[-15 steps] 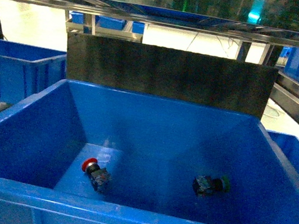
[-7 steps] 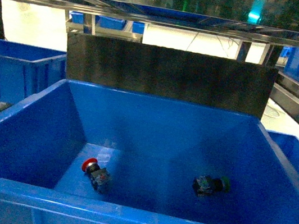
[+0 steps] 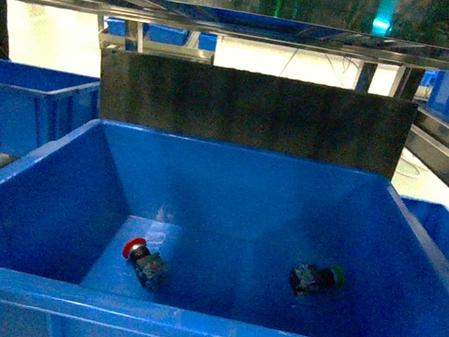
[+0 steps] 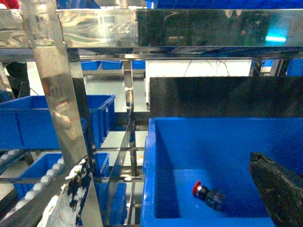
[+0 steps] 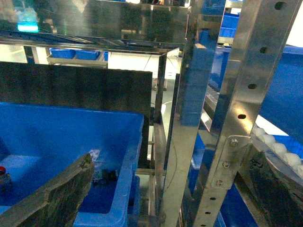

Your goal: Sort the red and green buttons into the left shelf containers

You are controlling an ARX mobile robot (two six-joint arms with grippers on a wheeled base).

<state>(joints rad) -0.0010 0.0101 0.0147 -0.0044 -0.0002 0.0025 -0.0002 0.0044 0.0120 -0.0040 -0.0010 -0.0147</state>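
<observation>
The red button (image 3: 144, 260) lay on its side at the left of the big blue bin's (image 3: 183, 320) floor, the green button (image 3: 317, 279) well apart at the right. Neither gripper held anything; only finger edges (image 4: 279, 189) (image 5: 52, 198) showed, and both were open.

Bin (image 3: 25, 188): bright blue. Left button (image 3: 144, 259): red cap, dark body. Right button (image 3: 315, 279): green cap, dark body. Back panel (image 3: 255, 109): dark grey. Shelf frame (image 4: 52, 90): silver.
</observation>
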